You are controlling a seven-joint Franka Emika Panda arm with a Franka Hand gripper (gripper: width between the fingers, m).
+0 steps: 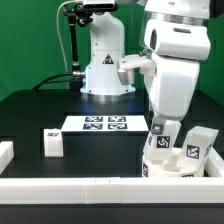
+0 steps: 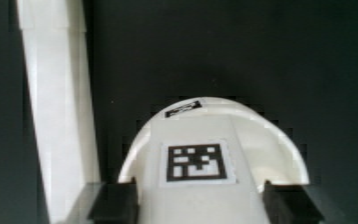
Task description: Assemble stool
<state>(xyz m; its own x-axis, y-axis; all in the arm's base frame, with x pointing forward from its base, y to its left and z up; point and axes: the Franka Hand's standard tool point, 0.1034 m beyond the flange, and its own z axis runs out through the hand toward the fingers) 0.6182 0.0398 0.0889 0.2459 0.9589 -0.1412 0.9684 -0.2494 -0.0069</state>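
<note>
Mid leg-fitting, with hand [image 2: 194,200] pinching a tagged leg [image 2: 197,150] near the seat [image 1: 166,168]; next, likely twisting the leg to screw it in.

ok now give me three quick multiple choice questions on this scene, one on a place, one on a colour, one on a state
1. Where does the lone leg lie?
A) on the marker board
B) on the exterior view's left, apart from the arm
C) on top of a rail

2. What colour is the table?
A) white
B) wood brown
C) black

3. In the wrist view, how does the tagged white part stand to the pincer?
A) between its two fingers
B) far off across the table
C) out of sight

Answers: 1 B, it sits alone on the table, well away from the arm. 2 C, the surface is dark all around the white parts. 3 A, a finger shows on each side of it.
</note>
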